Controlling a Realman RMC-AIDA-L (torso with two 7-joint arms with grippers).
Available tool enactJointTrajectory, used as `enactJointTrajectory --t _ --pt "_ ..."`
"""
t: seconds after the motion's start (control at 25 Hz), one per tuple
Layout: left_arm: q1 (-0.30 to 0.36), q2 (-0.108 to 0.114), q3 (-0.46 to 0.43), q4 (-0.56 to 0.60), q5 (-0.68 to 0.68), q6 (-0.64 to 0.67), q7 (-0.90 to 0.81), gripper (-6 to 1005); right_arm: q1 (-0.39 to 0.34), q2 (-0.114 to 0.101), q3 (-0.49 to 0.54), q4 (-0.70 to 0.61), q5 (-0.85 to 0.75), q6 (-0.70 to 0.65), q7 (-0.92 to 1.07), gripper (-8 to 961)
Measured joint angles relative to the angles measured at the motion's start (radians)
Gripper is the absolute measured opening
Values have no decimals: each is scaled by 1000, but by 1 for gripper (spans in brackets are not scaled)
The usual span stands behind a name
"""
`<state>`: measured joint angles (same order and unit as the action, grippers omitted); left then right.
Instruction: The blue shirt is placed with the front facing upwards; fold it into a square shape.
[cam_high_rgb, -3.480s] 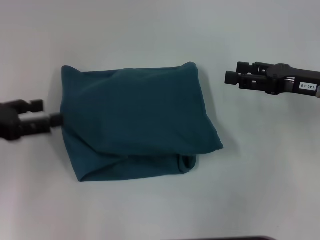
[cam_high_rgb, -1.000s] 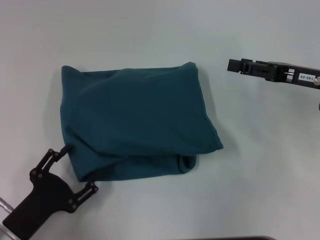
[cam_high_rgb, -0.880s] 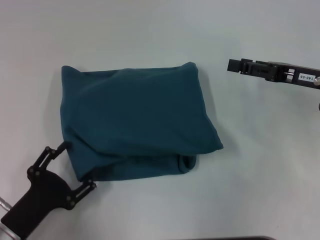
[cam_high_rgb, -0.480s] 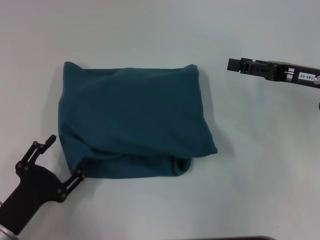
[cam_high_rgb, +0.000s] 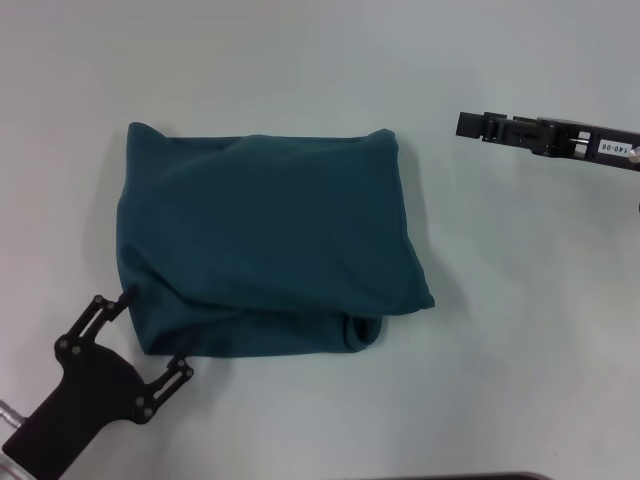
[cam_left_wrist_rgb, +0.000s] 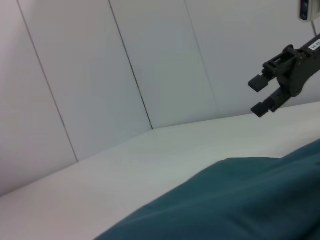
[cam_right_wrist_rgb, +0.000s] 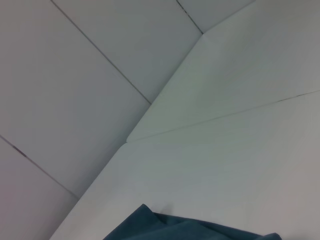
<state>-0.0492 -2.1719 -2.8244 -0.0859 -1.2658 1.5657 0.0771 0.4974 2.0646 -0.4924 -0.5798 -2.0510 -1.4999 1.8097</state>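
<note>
Looking at the lower left of your head view, you see the left gripper (cam_high_rgb: 152, 337) spread open at the near-left corner of the folded blue shirt (cam_high_rgb: 270, 240) lying mid-frame on the white table (cam_high_rgb: 520, 300), with the right gripper (cam_high_rgb: 466, 125) hovering upper right, fingers parted.

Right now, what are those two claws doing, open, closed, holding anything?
Left gripper: open, empty, fingers straddling the blue shirt's near-left corner.
Right gripper: open, empty, off to the shirt's far right.
</note>
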Motion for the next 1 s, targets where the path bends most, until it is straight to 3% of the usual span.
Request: enactJointTrajectory --t 0.72,0.88,1.0 --pt "-19 2 -1 -2 -4 -53 -4 652 -7 -3 0 0 0 0 13 852" --pt "-25 9 25 -41 11 -16 -123 642 -7 -4 0 0 -1 1 13 852" --pt "-26 5 22 -79 9 -15 -193 537 -5 -5 0 0 -1 1 13 852"
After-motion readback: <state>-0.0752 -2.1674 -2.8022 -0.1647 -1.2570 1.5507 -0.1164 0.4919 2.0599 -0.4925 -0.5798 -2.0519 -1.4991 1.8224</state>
